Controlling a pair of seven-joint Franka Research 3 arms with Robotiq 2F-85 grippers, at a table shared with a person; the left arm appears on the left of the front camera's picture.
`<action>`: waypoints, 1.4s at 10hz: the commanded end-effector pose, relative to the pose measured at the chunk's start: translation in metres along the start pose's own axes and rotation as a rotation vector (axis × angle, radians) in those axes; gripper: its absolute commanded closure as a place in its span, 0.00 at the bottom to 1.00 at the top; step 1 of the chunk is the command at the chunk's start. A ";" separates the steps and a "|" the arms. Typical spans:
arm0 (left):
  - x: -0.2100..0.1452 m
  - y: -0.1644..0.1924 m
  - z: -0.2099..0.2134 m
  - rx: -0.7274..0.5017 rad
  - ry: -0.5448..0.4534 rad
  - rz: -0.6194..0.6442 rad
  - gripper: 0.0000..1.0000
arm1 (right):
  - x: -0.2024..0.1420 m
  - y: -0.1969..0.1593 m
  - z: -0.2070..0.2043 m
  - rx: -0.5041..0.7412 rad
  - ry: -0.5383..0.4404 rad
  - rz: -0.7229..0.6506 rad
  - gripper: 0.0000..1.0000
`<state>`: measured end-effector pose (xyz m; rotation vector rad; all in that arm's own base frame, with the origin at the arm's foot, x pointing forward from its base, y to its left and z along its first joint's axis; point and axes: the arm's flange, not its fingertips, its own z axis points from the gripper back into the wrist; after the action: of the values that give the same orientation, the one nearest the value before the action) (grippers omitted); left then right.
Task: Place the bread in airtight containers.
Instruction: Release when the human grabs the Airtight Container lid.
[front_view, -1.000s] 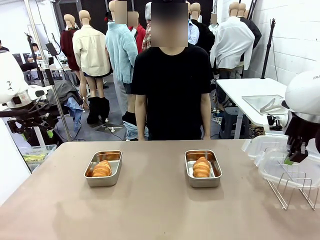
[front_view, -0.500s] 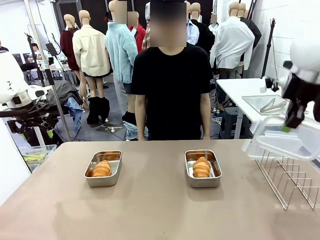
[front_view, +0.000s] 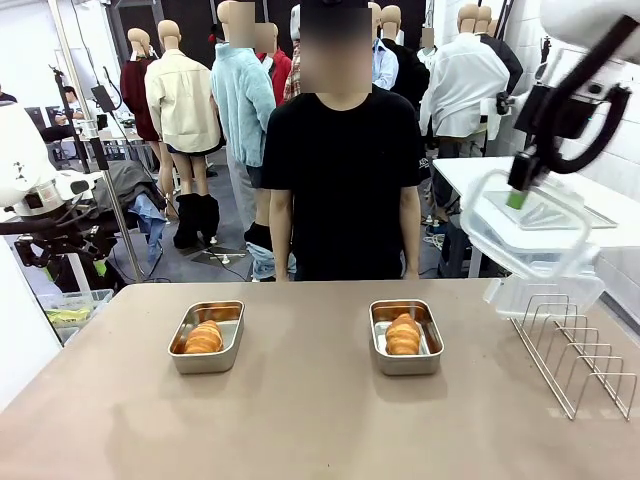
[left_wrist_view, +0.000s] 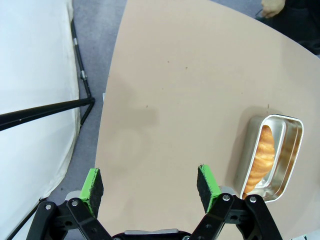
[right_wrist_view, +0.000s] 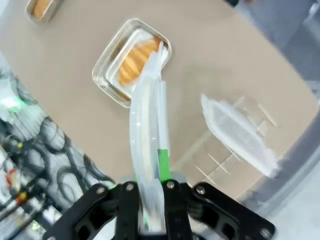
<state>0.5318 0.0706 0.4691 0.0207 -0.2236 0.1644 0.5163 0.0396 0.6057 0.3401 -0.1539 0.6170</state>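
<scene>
Two steel airtight containers stand open on the tan table, the left one (front_view: 207, 337) and the right one (front_view: 405, 336), each with one golden bread roll (front_view: 204, 338) (front_view: 403, 335) inside. High at the right, my right gripper (front_view: 517, 195) is shut on the rim of a clear white-rimmed lid (front_view: 525, 230), which hangs tilted in the air. The right wrist view has that lid (right_wrist_view: 150, 115) edge-on between the fingers of the right gripper (right_wrist_view: 152, 170), above the right container (right_wrist_view: 132, 62). My left gripper (left_wrist_view: 150, 184) hovers open and empty over the table's left part, with the left container (left_wrist_view: 272, 155) off to its side.
A wire rack (front_view: 575, 350) stands at the table's right edge, with a second clear lid (front_view: 540, 292) leaning at its far end. A person in a black shirt (front_view: 340, 170) stands at the far side, arms down. Bare tabletop (front_view: 300, 420) lies in front of both containers.
My right gripper has risen from the wire rack with the clear lid, carrying it up and a little leftward. The left arm, the containers and the bread have not moved.
</scene>
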 end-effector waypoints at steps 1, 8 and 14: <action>-0.001 0.002 0.002 0.001 0.003 0.009 0.03 | 0.047 -0.019 0.008 0.142 -0.136 -0.286 1.00; -0.001 0.002 0.002 0.001 0.003 0.009 0.03 | 0.111 -0.056 -0.018 0.072 -0.211 -0.285 1.00; -0.001 0.002 0.002 0.001 0.003 0.009 0.03 | 0.105 -0.049 -0.019 0.078 -0.244 -0.266 1.00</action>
<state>0.5319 0.0707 0.4691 0.0208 -0.2237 0.1645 0.6323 0.0649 0.6009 0.5007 -0.3117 0.3225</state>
